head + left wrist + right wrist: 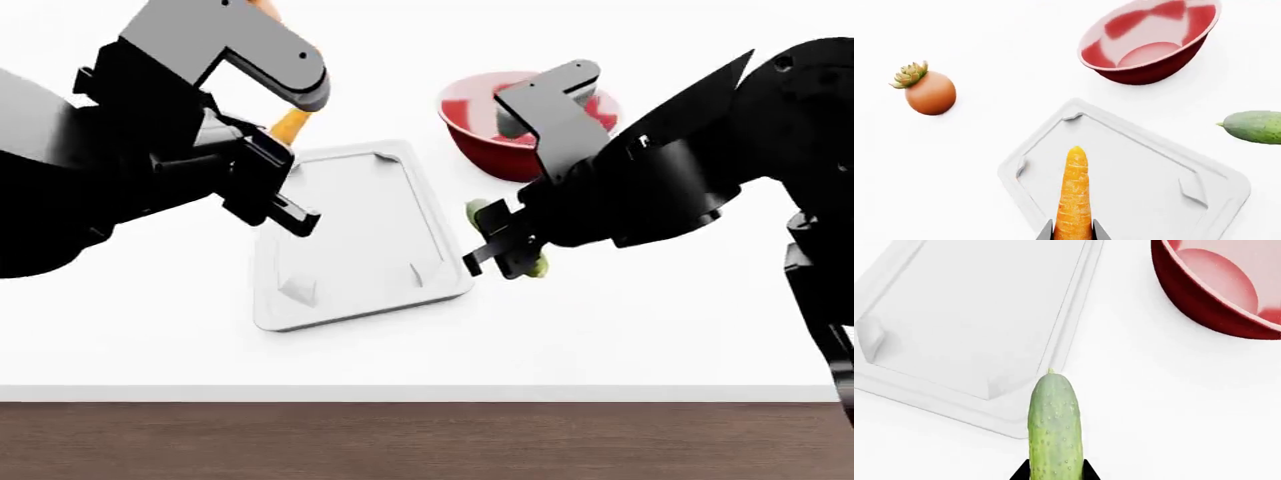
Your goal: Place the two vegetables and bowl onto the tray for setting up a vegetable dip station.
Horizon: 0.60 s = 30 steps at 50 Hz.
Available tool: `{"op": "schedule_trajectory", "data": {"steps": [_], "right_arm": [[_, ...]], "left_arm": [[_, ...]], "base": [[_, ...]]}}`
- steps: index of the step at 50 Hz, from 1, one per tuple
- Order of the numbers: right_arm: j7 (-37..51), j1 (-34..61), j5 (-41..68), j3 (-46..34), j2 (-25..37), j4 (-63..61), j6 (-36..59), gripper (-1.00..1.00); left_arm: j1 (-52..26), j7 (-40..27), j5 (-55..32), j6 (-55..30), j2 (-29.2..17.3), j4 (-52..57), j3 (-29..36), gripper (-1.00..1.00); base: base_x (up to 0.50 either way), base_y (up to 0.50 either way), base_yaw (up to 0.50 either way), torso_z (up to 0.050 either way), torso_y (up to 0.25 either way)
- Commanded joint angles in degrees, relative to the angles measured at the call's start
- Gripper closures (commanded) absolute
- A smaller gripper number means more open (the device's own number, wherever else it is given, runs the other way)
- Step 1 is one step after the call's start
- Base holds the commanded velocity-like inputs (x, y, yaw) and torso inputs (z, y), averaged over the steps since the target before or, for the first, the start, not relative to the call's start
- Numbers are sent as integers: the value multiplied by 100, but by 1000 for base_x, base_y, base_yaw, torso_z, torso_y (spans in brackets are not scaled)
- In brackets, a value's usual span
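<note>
Carrot (1075, 192) gripped in left tool (1073, 234), cucumber (1054, 427) in right tool (1053, 471), fingertips cropped.

Orange carrot (1074, 195), bumpy green cucumber (1054, 427), red bowl (1147, 42), white tray (1141, 185).

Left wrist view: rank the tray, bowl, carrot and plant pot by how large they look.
1. tray
2. bowl
3. carrot, though it is held in the left gripper close to the camera, so its rank against the pot is unsure
4. plant pot
</note>
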Motion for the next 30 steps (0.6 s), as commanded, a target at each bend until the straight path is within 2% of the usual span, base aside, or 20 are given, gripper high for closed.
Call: {"op": "schedule_trajectory", "data": {"steps": [1,9,16,30], "right_arm": [[-837,265,-673,-396,-409,195,-142,100],[-1720,306,-1336,-764,-713,422,-524,100],[-2301,522,-1711,-896,-954,563,-898,100],[-3251,630,-2283,-1343,-1438,1201,-1346,100]], "left_arm": [[-138,-46,-362,-168,489,102,259,100],[-97,25,-258,-275,697,-12,513,100],[-19,308,299,-172,717,-61,564,100],[-258,64,-67,-145,532,-88,506,100]], "base": [[0,0,0,0,0],[0,0,0,0,0],[0,0,0,0,0],[0,0,0,0,0]]}}
